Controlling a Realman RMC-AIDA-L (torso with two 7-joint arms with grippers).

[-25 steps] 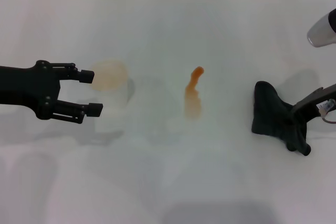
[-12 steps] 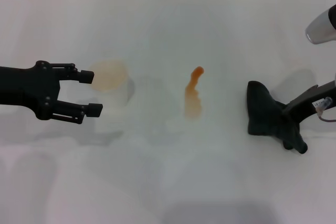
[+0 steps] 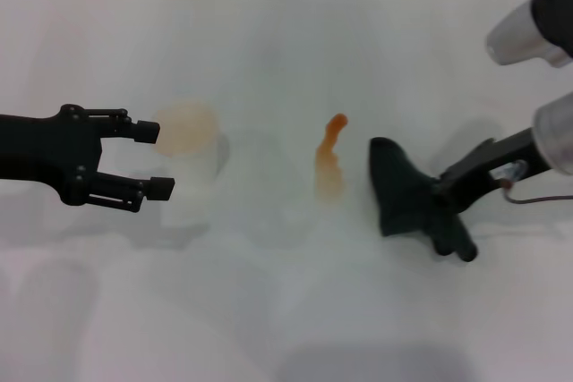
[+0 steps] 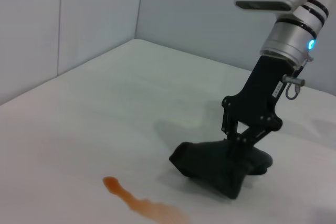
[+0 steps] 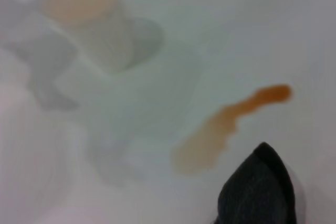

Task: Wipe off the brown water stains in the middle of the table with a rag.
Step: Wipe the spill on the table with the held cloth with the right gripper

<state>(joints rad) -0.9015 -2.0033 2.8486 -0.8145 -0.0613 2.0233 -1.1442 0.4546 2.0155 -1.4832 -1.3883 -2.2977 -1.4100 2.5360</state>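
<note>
Jaws of right gripper [image 3: 440,207] clamped on rag [image 3: 400,192], beside brown water stains [image 3: 329,160], left gripper [image 3: 154,159] jaws apart

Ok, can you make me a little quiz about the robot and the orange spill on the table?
1. True or false: the rag already covers the brown water stains.
2. Which gripper holds the rag? A) left gripper B) right gripper
3. Fill in: the open left gripper sits right next to the white paper ____.

Key:
1. False. The rag is held over the table on the robot's right of the stains, close but with bare white showing between them.
2. B. The right gripper is shut on the rag.
3. Cup. It has orange-brown liquid inside.
</note>
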